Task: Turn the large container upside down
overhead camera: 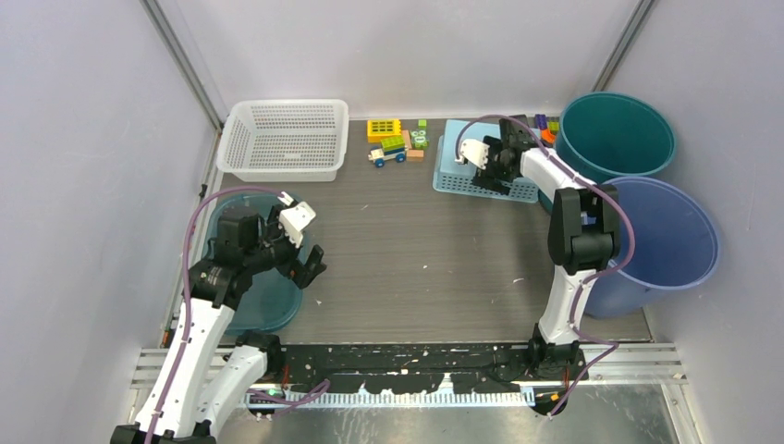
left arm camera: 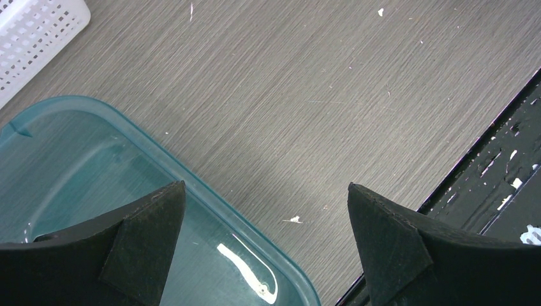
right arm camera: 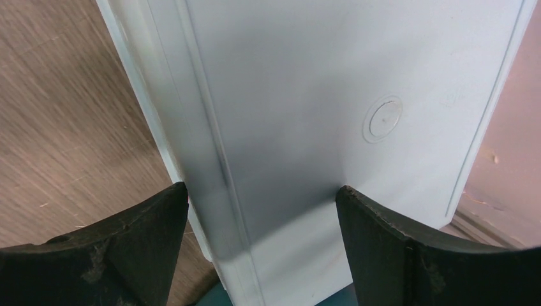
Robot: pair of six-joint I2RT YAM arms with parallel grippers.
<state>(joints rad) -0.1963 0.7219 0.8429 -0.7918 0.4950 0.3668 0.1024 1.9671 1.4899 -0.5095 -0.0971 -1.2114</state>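
A large see-through teal container lies low at the table's left edge, partly under my left arm. My left gripper hangs just above its right rim and is open. In the left wrist view the rounded rim of the teal container runs between the spread fingertips of the left gripper, one over the container and one over bare table. My right gripper is at the back, open over a light blue basket. In the right wrist view the right gripper straddles the basket's pale edge with nothing held.
A white mesh basket stands at the back left, with toy blocks and a small truck beside it. A teal bucket and a blue bucket stand along the right side. A black rail runs along the near edge.
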